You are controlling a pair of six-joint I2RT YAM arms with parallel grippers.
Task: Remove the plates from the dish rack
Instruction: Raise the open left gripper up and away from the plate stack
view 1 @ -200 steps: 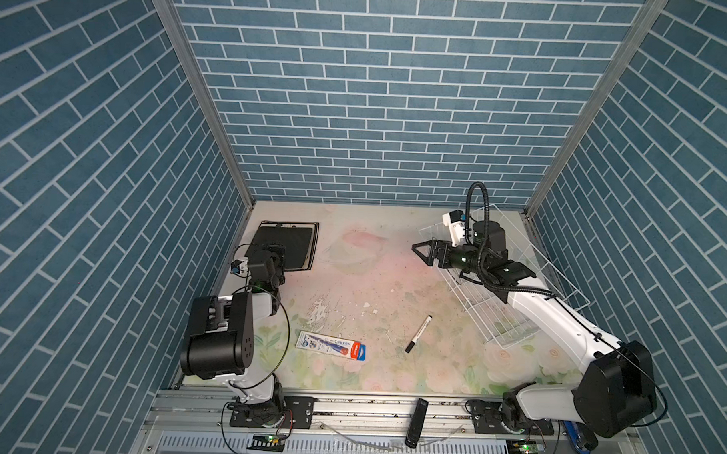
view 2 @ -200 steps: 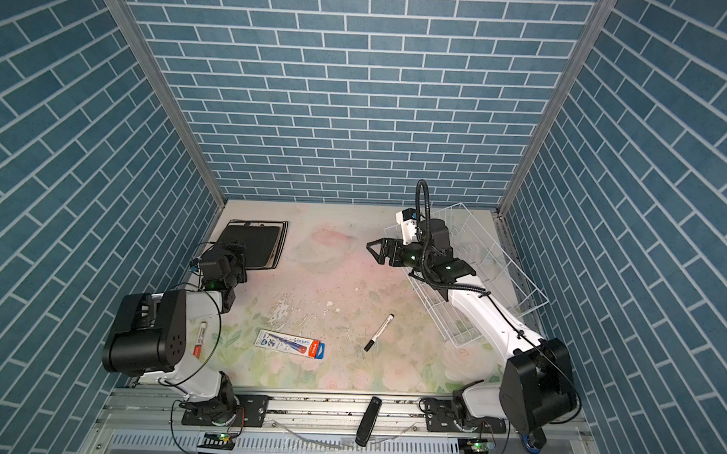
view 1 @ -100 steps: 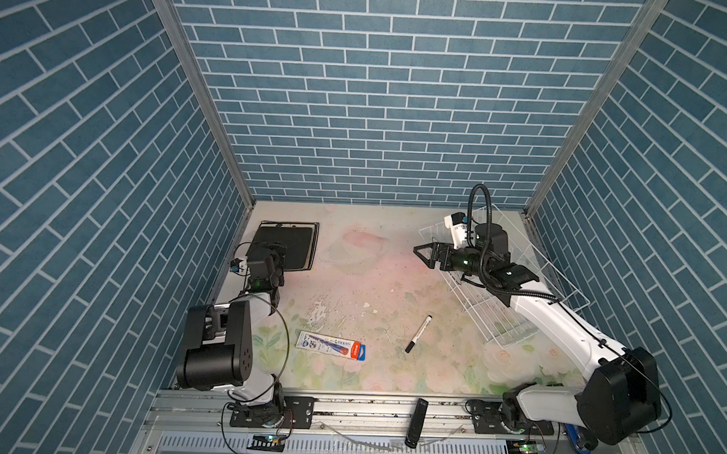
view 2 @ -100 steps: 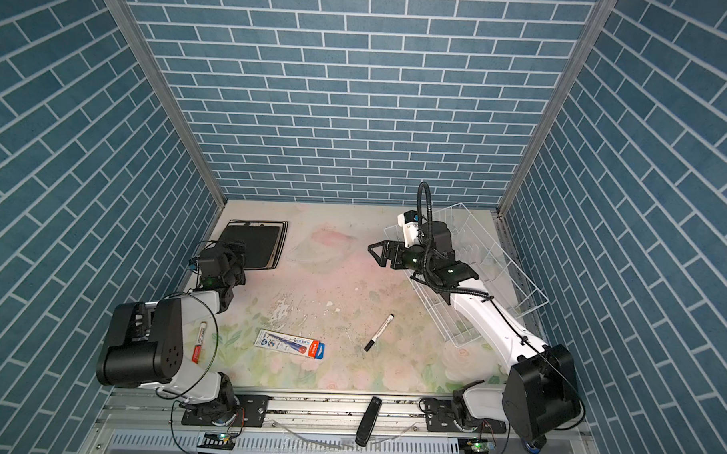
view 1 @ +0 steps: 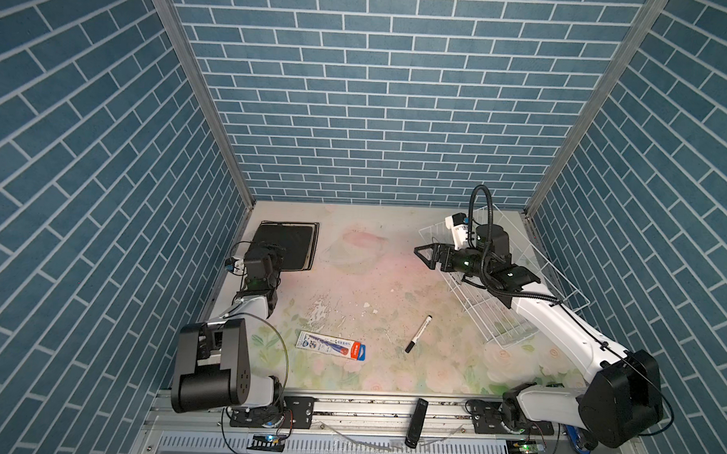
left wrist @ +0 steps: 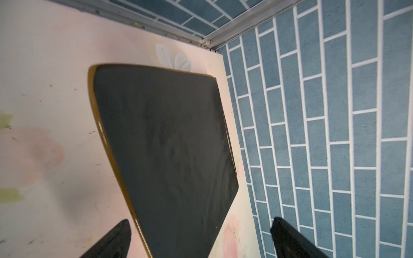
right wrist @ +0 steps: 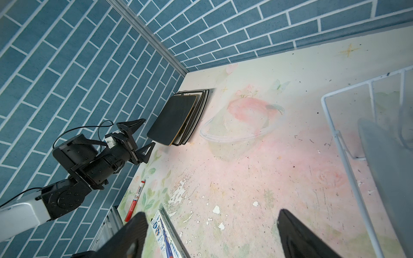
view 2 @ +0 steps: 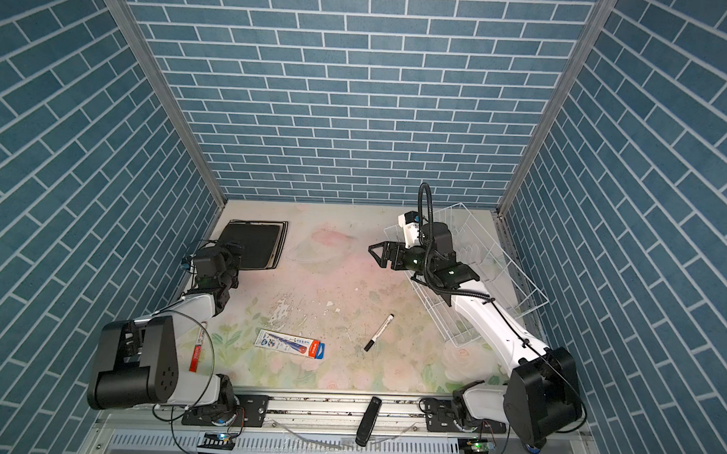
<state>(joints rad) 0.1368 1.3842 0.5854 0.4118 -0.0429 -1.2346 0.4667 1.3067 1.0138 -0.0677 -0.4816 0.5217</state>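
Note:
The plates lie in a flat stack at the back left of the table, a black one on top, seen in both top views and in the right wrist view. My left gripper stands open just in front of the stack's near edge, holding nothing; it also shows in the right wrist view. The white wire dish rack stands at the right with a greyish plate visible in it. My right gripper hangs open and empty above the table, by the rack's left side.
A black marker and a flat blue-and-red package lie on the table's front half. A red marker lies along the left edge. A black bar rests on the front rail. Brick walls close three sides.
The left jaws have opened a little wider in front of the stack, and the left arm's elbow has dropped lower. The right gripper has barely shifted.

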